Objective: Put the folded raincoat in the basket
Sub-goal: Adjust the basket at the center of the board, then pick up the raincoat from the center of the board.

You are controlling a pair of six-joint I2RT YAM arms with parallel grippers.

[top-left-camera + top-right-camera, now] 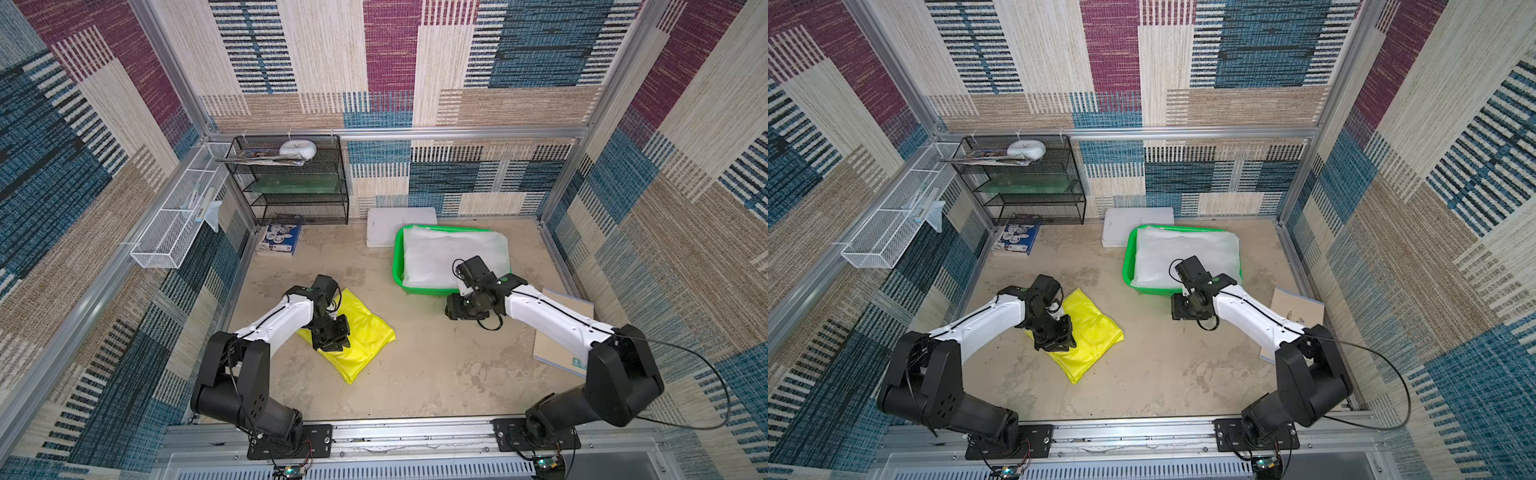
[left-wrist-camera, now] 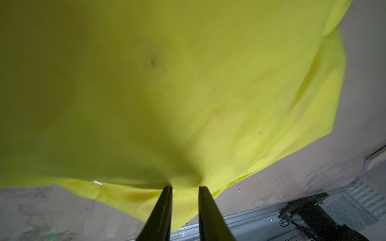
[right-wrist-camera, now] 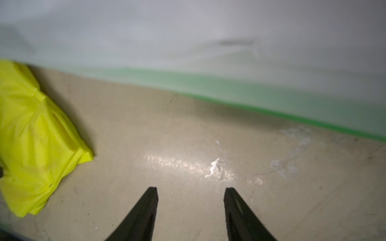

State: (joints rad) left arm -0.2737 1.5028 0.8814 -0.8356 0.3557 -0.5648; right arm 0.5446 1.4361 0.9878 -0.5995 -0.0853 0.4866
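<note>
Raincoat [image 1: 370, 332], yellow, approx square so no clear long axis, lies cornerwise on beige tabletop [image 1: 436, 365] left of green basket [image 1: 398, 266], L gripper [image 2: 184, 186] pinching its fold, R gripper [image 3: 191, 188] w/ jaws apart, patchwork-carpet walls [image 1: 374, 62] around.

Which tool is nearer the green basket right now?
Right. The right tool, open, is just beside the green basket; the left tool pinches the yellow raincoat, well apart from it.

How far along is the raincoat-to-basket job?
Not done yet: nothing of the yellow raincoat is in the basket, which holds a pale folded sheet. In hand: left gripper fingers pinch its fabric on the table. Left: lift, carry, drop in; right gripper open, empty.
</note>
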